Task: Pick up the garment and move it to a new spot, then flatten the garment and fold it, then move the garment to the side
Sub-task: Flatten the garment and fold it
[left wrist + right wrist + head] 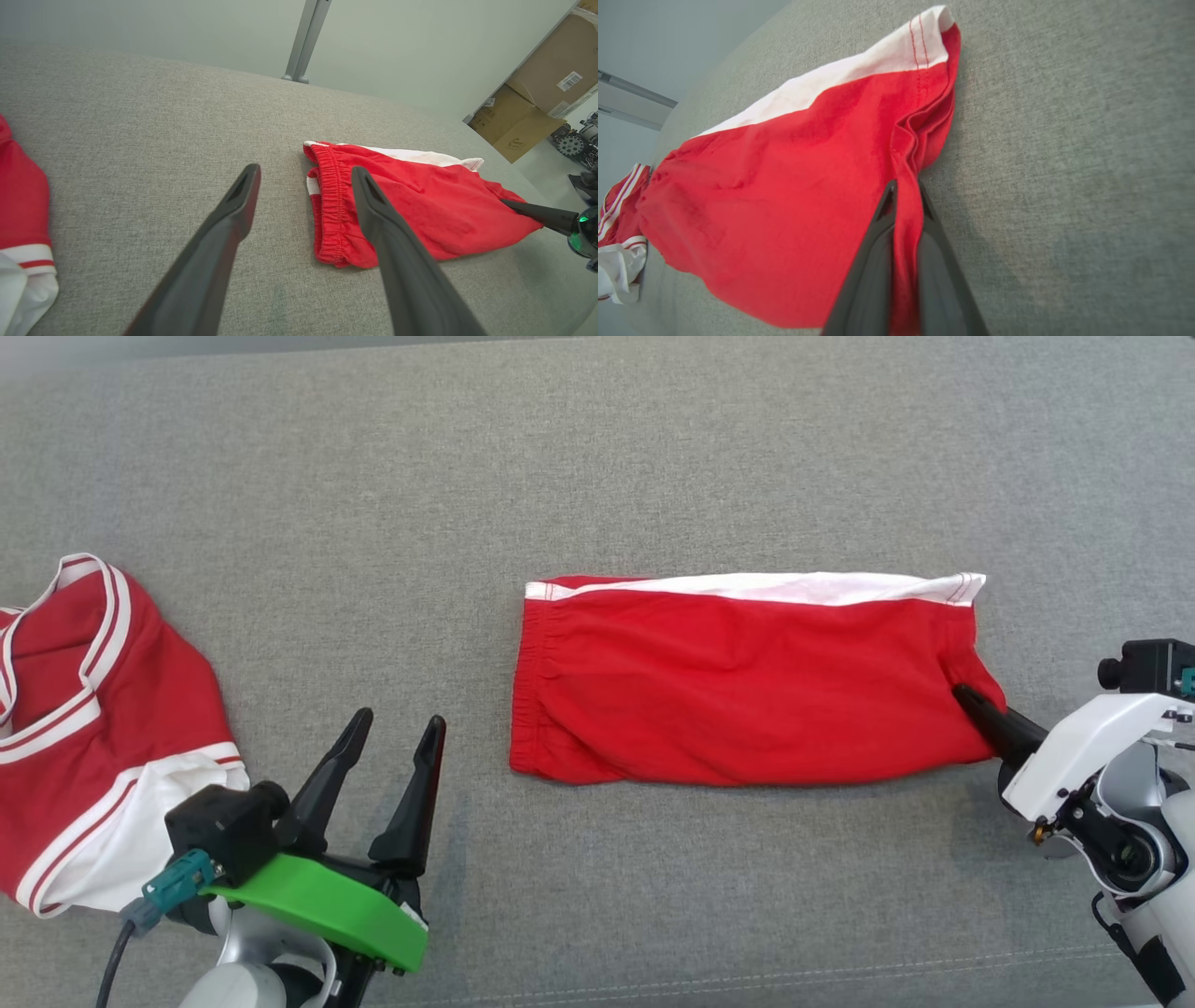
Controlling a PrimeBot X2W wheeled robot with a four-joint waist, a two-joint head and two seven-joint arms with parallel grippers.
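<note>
The garment (747, 681) is a pair of red shorts with a white side stripe, folded into a long rectangle on the grey fabric surface, elastic waistband to the left. My right gripper (966, 700) is shut on the garment's right hem; in the right wrist view red cloth (784, 196) runs pinched between the two dark fingers (878, 261). My left gripper (397, 726) hovers open and empty, left of the waistband. In the left wrist view its fingers (233, 214) frame the waistband end of the garment (420, 205), apart from it.
A second red garment with white stripes (93, 728) lies crumpled at the left edge, close beside my left arm. The grey surface (597, 476) stretches wide behind and in front. Cardboard boxes (537, 98) stand beyond the surface's far right.
</note>
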